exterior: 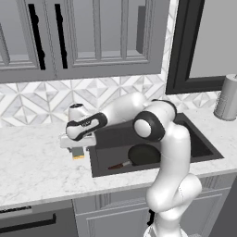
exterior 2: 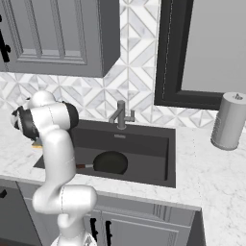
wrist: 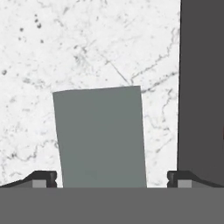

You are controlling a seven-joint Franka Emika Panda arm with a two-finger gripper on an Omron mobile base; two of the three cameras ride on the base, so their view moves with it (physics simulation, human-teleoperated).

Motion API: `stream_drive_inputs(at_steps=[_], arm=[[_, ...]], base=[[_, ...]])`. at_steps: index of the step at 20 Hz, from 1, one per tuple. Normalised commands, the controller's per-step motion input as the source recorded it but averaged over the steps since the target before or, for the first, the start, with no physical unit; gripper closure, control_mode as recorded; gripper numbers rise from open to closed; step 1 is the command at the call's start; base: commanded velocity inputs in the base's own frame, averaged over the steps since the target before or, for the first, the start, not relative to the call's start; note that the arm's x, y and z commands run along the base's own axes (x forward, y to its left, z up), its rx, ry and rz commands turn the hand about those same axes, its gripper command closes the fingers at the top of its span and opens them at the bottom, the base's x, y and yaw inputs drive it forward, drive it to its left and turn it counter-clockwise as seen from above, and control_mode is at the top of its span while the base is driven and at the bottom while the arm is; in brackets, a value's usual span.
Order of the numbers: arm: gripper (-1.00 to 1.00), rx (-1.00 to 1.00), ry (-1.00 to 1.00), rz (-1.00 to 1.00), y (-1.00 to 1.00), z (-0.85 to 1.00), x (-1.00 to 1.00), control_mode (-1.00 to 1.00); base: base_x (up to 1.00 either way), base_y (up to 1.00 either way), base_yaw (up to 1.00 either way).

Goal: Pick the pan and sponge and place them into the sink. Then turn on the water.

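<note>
The sponge (wrist: 100, 135) lies flat on the marble counter just left of the sink (exterior: 203, 143), its grey-green scrub face up. In the left base view its yellow body (exterior: 78, 156) peeks out under the hand. My gripper (wrist: 111, 180) is open right above it, pointing down, one fingertip (wrist: 41, 178) on each side with a small gap to the sponge. From the left base view the gripper (exterior: 77, 149) sits low over the counter. The black pan (exterior: 143, 155) rests inside the sink, its reddish handle (exterior: 119, 165) pointing left; it also shows in the right base view as the pan (exterior 2: 110, 163).
A grey faucet (exterior 2: 121, 115) stands at the sink's back rim, with no stream falling. A grey cylindrical canister (exterior 2: 229, 121) stands on the counter to the right. The sink's dark edge (wrist: 201, 87) runs close beside the sponge. Wall cabinets hang above.
</note>
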Motion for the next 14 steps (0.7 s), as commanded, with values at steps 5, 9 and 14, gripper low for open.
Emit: stream_drive_inputs(at_steps=[5,9,14], arm=[[-1.00,0.00,0.00,0.00,0.00,-0.22,0.00,-1.00],[-1.00,0.00,0.00,0.00,0.00,-0.15,0.01,-1.00],[-1.00,0.00,0.00,0.00,0.00,-0.09,0.00,-1.00]], base=[[0.00,0.00,0.00],[0.00,0.00,0.00],[0.00,0.00,0.00]])
